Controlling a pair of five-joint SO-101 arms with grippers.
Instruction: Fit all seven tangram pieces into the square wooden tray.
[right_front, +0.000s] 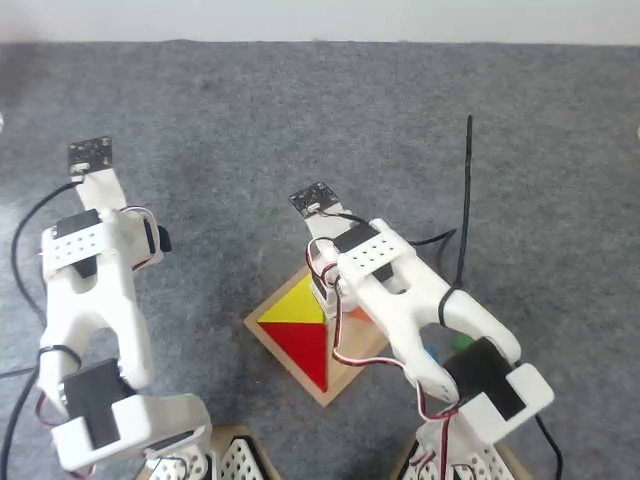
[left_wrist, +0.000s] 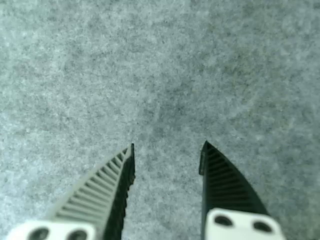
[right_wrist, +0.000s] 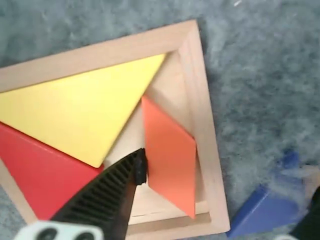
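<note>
Left tool (left_wrist: 168, 146) hung over bare bench at the left side, jaws apart. Tray (right_front: 258, 328) sat mid-bench toward the front edge, with yellow (right_front: 290, 305) and red (right_front: 305, 350) triangles seated. Right tool (right_wrist: 220, 192) looked spread wide, one finger at the orange piece (right_wrist: 170, 155) by the tray's right rim. The piece probably wasn't flat. Best to nudge it square against the yellow edge, slowly. Blue piece (right_wrist: 260, 212) lay just outside the tray.

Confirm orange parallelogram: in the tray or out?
In. The orange parallelogram lies inside the rim of the wooden tray, beside the yellow triangle. Fully seated flat: cannot tell.
</note>
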